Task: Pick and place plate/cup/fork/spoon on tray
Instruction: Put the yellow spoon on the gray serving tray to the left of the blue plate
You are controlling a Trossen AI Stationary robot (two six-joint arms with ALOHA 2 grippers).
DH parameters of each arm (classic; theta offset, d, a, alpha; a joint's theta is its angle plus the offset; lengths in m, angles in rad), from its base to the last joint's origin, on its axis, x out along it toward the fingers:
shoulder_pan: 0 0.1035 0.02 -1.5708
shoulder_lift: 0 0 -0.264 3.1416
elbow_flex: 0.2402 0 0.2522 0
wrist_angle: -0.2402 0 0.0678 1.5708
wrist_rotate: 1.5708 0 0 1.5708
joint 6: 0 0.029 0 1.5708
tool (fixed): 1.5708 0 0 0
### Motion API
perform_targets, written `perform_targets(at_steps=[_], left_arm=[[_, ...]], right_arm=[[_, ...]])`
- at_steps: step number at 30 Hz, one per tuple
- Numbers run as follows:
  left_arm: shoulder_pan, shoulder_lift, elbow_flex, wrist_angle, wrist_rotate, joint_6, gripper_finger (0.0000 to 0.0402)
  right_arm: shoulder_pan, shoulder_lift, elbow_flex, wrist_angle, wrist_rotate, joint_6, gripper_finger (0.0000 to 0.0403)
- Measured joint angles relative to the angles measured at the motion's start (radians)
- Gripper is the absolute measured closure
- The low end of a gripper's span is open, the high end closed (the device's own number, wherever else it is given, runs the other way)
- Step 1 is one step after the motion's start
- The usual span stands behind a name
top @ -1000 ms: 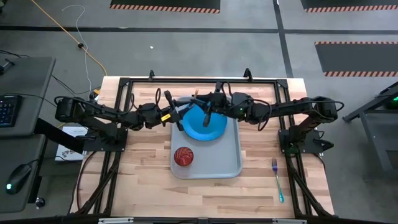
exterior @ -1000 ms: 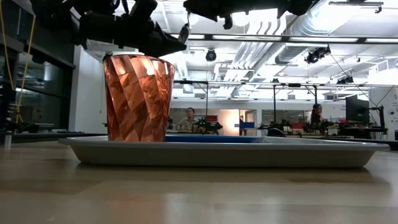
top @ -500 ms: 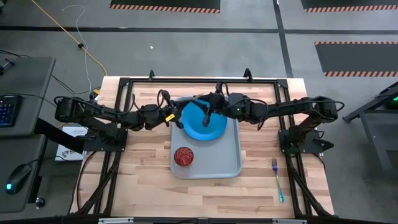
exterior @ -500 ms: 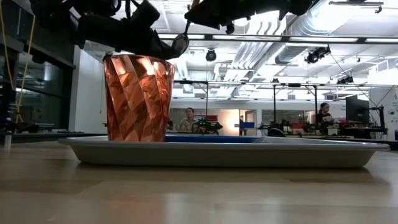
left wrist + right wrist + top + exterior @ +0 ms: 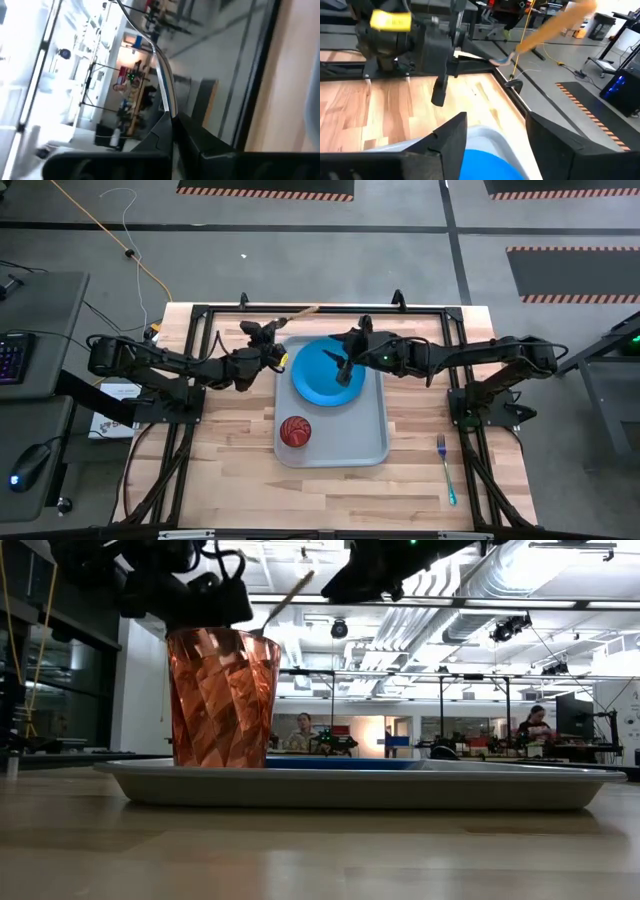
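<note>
My left gripper (image 5: 277, 343) hovers beside the tray's far left corner, shut on the spoon (image 5: 302, 311). The spoon's orange-yellow handle (image 5: 555, 24) slants up and away toward the table's far edge. My right gripper (image 5: 495, 142) stands open above the blue plate (image 5: 318, 377), holding nothing. The plate lies flat on the far half of the pale tray (image 5: 375, 442). The red cup (image 5: 295, 431) stands upright on the tray's near left part. The teal-handled fork (image 5: 447, 470) lies on the table right of the tray. My left gripper pinches the spoon's metal end (image 5: 499, 61) between its two fingers, which lie about level and point toward the table's far edge. The spoon is lifted clear. Its handle (image 5: 288, 598) sticks out past the fingertips, slanting upward. The bowl itself shows edge-on past the fingertips.
A black frame (image 5: 320, 308) runs along the table's far edge, just beyond the spoon's handle. Bare wood lies in front of the tray (image 5: 330, 495) and to its left. A desk with a keyboard (image 5: 10, 355) stands off the table's left side.
The spoon has passed from my right gripper to my left. The left gripper shut on its metal end, then turned at the wrist, swinging the handle toward the far edge. The right gripper opened, let go and drew back toward the table's right, over the plate.
</note>
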Motion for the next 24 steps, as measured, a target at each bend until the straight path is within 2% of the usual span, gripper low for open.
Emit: perform_targets(at_steps=[2,5,8,12,19,24], left_arm=[[-0.001,0.0,0.0,-0.042,-0.023,0.059,0.04],[0.003,0.001,0.0,-0.121,-0.09,0.239,0.0399],[0.003,0.001,0.0,-0.162,-0.17,0.31,0.0396],[-0.002,0.001,0.0,-0.16,-0.169,0.321,0.0399],[-0.042,0.001,0.0,-0.159,-0.172,0.433,0.04],[-0.084,0.001,0.0,-0.157,-0.141,0.492,0.04]], right_arm=[[-0.002,0.0,0.0,-0.001,0.002,0.0,0.0202],[-0.004,0.001,0.0,0.012,0.024,0.001,0.0198],[-0.008,0.001,0.0,0.031,0.034,0.028,0.0197],[-0.024,0.001,0.0,0.036,0.03,0.104,0.0196],[-0.074,0.022,0.0,0.005,0.025,0.22,0.0196],[-0.11,0.06,0.0,-0.007,-0.126,0.151,0.0196]])
